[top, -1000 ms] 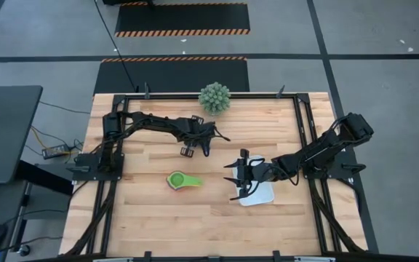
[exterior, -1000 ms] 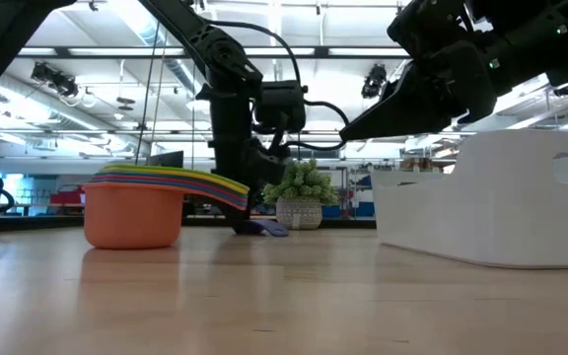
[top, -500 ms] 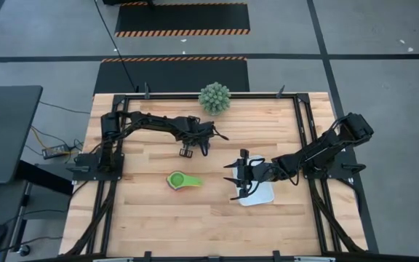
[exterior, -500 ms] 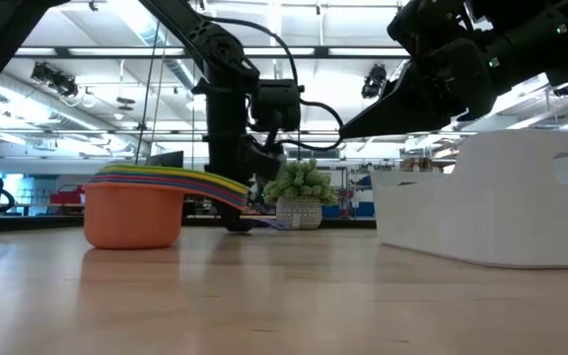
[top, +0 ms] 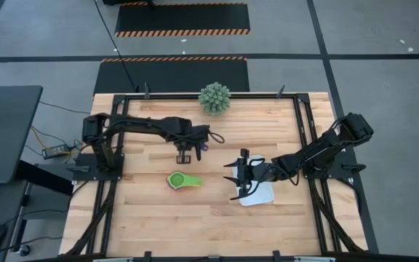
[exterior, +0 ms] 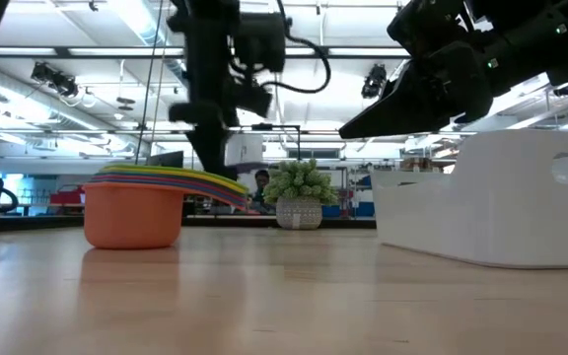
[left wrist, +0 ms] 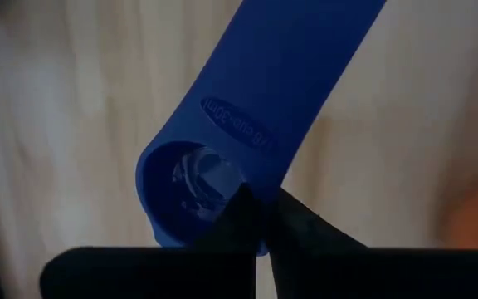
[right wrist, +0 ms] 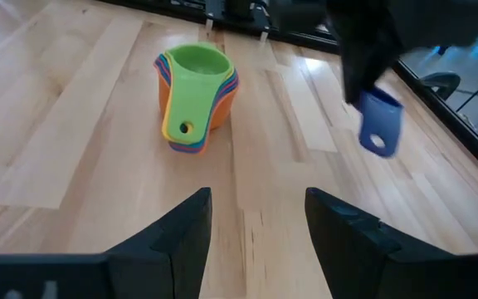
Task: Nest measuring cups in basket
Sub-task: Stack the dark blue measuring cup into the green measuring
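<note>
- Your left gripper (top: 184, 156) is up off the table near its middle, fingers clamped on the handle of a small blue measuring cup (right wrist: 379, 129); the left wrist view shows the handle (left wrist: 264, 116) pinched at its bowl end.
- The blue cup hangs above the wood, just to the far side of the nested stack (top: 178, 180).
- That stack sits on the table with the green cup (right wrist: 197, 66) on top and an orange cup (exterior: 133, 215) outermost, handles fanned together.
- Your right gripper (top: 237, 178) hovers at the left edge of the white basket (top: 262, 196), fingers apart and holding nothing.
- The basket rests on the right half of the table (top: 151, 218).
- A spiky green plant (top: 214, 97) stands at the far edge.
</note>
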### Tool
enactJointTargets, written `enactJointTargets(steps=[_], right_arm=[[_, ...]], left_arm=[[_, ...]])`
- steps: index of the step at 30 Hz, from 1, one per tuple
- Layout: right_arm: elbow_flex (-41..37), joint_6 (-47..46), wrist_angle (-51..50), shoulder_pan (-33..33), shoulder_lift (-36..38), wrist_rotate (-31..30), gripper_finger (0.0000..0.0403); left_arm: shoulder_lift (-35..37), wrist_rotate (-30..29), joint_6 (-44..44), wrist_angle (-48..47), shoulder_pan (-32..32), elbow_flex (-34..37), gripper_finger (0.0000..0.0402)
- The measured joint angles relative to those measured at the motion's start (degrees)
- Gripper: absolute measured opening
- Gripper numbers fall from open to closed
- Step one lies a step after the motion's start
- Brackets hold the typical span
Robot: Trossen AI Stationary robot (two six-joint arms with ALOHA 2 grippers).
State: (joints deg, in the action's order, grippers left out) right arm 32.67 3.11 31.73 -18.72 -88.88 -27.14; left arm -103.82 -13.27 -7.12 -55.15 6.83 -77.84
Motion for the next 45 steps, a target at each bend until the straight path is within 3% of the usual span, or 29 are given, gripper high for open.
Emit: enactJointTargets(steps=[17, 22, 29, 38, 45], right_arm=[[0.0, -1.4, 1.4, 0.0, 0.0, 1.6, 0.0202], [0.0, -1.4, 1.8, 0.0, 0.0, 1.8, 0.0202], [0.0, -1.5, 2.0, 0.0, 0.0, 4.5, 0.0202], [0.0, -1.9, 2.2, -1.3, 0.0, 4.8, 0.0202], [0.0, -3.1, 2.3, -3.1, 0.0, 4.8, 0.0202]], left_arm=[[2.8, 2.9, 33.4, -8.1, -16.3, -0.7, 0.0013], [3.0, -0.5, 40.9, -13.1, -21.9, -4.9, 0.0013], [3.0, -0.7, 51.6, -12.8, -29.0, -8.0, 0.0013], [3.0, -5.4, 61.1, -12.6, -34.9, -8.0, 0.0013], [2.1, -11.1, 61.9, -10.7, -34.3, -7.1, 0.0013]])
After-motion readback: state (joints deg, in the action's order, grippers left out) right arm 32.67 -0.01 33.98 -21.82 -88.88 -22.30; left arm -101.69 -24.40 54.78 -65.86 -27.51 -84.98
